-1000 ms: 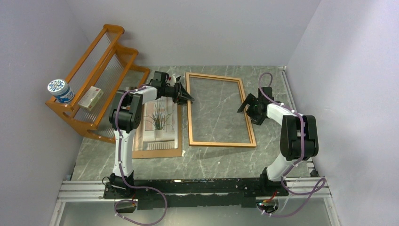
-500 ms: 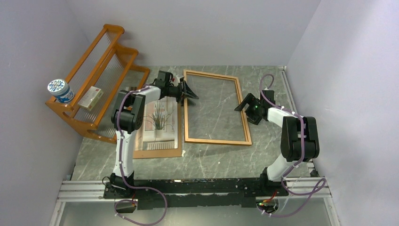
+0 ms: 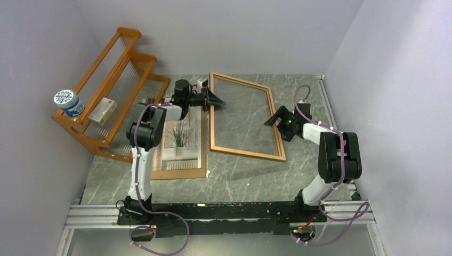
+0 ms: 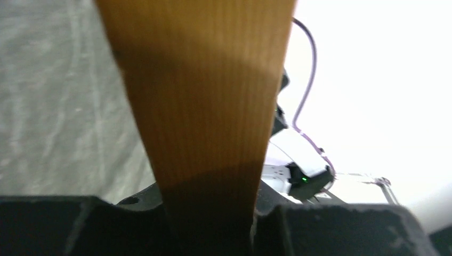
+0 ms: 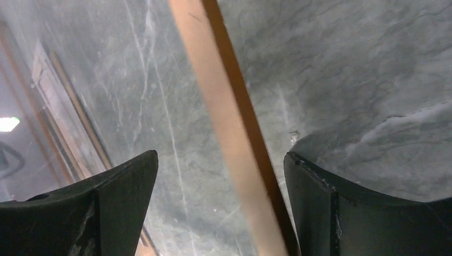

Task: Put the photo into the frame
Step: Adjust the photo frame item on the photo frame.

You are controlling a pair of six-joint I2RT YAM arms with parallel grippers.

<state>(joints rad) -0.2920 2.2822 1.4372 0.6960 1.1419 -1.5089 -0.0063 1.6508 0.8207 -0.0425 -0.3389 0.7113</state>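
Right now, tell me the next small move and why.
Probably close the right gripper on the frame: its open fingers straddle the right rail, while the left gripper clamps the left rail, leaving the frame skewed beside the photo.

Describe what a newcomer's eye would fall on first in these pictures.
The orange-brown wooden picture frame stands out at centre, its left rail clamped in the left claw while the open right claw straddles its right rail. Left of it, the plant photo lies on a brown backing board; an orange shelf rack stands far left.
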